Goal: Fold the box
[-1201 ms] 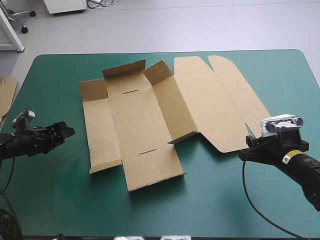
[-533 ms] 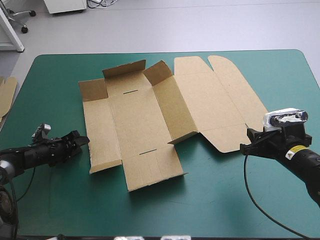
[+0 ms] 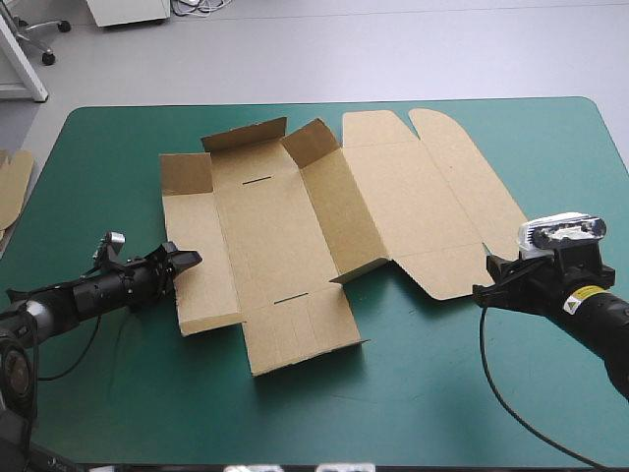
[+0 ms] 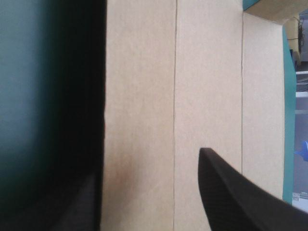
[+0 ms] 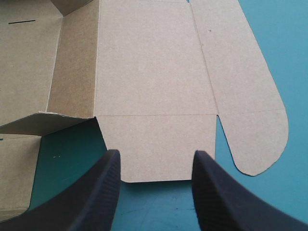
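Note:
The brown box (image 3: 285, 226) lies as a cut sheet in the middle of the table, mostly flat, with short flaps raised at its far side and a wall panel tilted up beside the lid. My left gripper (image 3: 185, 261) is open at the near part of the left panel's outer edge. In the left wrist view one black finger (image 4: 231, 192) lies over the board (image 4: 207, 96), and the other is a dark blur at the edge. My right gripper (image 3: 483, 279) is open well above the lid's near flap. That flap's edge (image 5: 154, 144) lies well below its fingertips (image 5: 155, 156).
An edge of more brown board (image 3: 12, 182) shows at the table's left edge. Bare teal-green cover (image 3: 432, 393) stretches along the near side and to the right of the box.
My left gripper has moved right across the cover to the box's left panel edge, and that panel has shifted slightly. The right gripper rose a little earlier and has since held still.

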You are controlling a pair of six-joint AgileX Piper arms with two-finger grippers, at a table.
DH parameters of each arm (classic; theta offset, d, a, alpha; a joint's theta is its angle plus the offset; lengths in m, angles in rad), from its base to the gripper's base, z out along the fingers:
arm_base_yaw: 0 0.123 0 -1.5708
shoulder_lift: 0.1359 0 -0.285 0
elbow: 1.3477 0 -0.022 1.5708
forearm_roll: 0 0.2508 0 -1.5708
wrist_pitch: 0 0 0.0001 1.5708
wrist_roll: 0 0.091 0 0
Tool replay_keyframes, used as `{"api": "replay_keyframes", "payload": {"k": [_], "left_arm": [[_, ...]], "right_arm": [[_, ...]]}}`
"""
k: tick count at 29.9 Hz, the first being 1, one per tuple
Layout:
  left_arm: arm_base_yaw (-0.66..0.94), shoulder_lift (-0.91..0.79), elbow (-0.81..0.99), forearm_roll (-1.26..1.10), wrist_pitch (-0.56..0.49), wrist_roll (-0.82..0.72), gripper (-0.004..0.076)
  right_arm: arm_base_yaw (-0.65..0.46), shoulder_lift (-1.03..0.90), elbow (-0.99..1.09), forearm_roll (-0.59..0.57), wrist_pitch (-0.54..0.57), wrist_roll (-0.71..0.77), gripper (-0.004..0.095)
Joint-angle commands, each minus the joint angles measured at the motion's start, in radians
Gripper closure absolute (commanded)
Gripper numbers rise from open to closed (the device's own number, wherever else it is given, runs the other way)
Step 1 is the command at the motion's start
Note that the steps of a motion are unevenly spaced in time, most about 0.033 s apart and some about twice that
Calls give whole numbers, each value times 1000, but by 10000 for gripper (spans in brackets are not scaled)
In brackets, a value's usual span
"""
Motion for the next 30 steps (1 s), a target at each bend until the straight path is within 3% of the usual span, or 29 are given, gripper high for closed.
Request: {"api": "replay_keyframes", "payload": {"k": [1, 10, 15, 18, 23, 30], "left_arm": [[-15, -5, -20, -71, 65, 32, 346], [-57, -5, -85, -57, 28, 24, 430], [-131, -5, -151, 12, -89, -24, 493], [-149, -5, -189, 86, -132, -67, 559], [-152, 1, -230, 120, -136, -77, 736], [-152, 37, -299, 205, -68, -77, 738]], "right_arm": [[-4, 0, -36, 21, -57, -9, 464], [-4, 0, -36, 24, -51, -9, 464], [-4, 0, -36, 24, -51, -9, 464], [-4, 0, -36, 24, -51, -9, 464], [-4, 0, -36, 26, -51, -9, 464], [-4, 0, -36, 26, -51, -9, 464]]}}
